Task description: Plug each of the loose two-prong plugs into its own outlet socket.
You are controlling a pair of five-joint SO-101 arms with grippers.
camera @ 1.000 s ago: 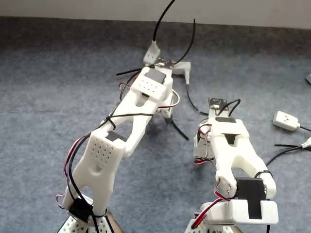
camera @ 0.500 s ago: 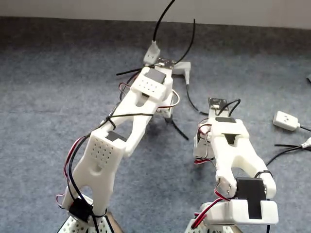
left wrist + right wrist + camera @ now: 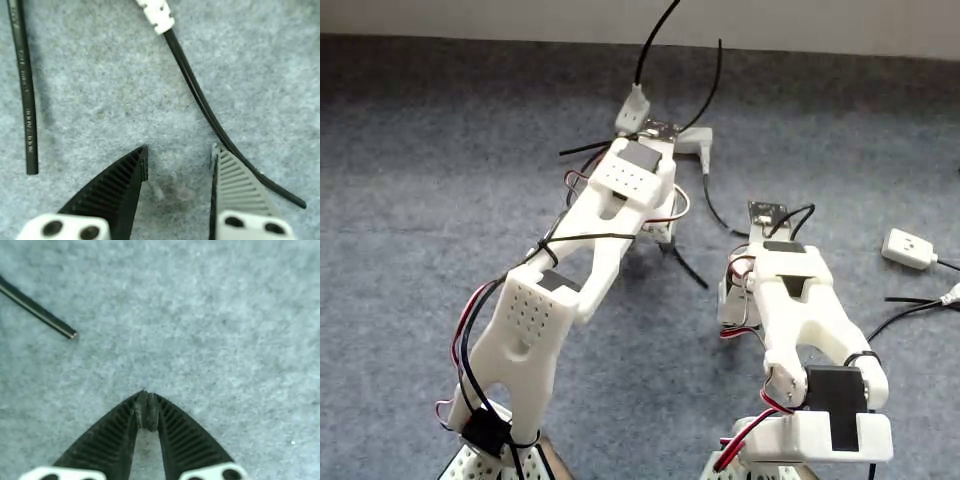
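Ribbed left gripper (image 3: 180, 152) gapes wide over fuzzy grey carpet (image 3: 100, 90), beside the flat black cord (image 3: 199, 100) of a white ridged plug (image 3: 156, 14), cut off at the edge. Right gripper (image 3: 147, 402) is pinched closed, empty

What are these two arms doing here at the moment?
The left gripper hangs open above the grey carpet, holding nothing; a black cord runs past one finger to a white plug. The right gripper is shut and empty over the carpet, near a loose cord end. No plug is gripped yet.
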